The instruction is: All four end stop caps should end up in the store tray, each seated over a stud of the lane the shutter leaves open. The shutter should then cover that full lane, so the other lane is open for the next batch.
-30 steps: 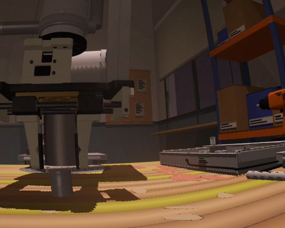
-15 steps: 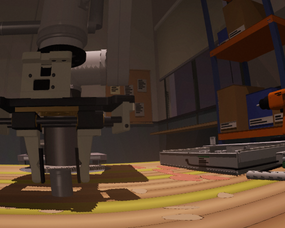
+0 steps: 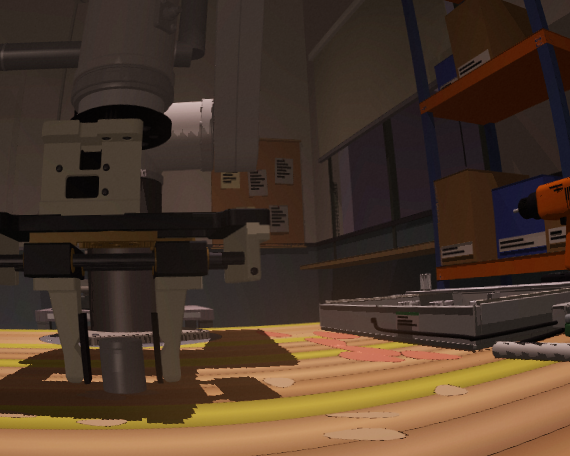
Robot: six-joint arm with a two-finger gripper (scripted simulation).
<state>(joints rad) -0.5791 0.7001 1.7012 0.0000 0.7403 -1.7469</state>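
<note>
A grey end stop cap [image 3: 123, 365] stands upright on the wooden table, and my gripper [image 3: 121, 372] is lowered around it with a finger on either side. The gripper is open and holds nothing. The cap is a short dark cylinder, its top level with the lower half of the fingers. The grey store tray [image 3: 456, 311] lies flat on the table well to the right, with small studs showing along its top. One upright piece [image 3: 425, 281] stands at its far rim. The shutter and the other caps cannot be made out from this low angle.
The round base plate of my own arm lies on the table behind the gripper. A grey knurled handle [image 3: 541, 350] lies at the right, in front of the tray. An orange drill [image 3: 561, 210] and boxed shelving [image 3: 486, 215] stand behind the tray.
</note>
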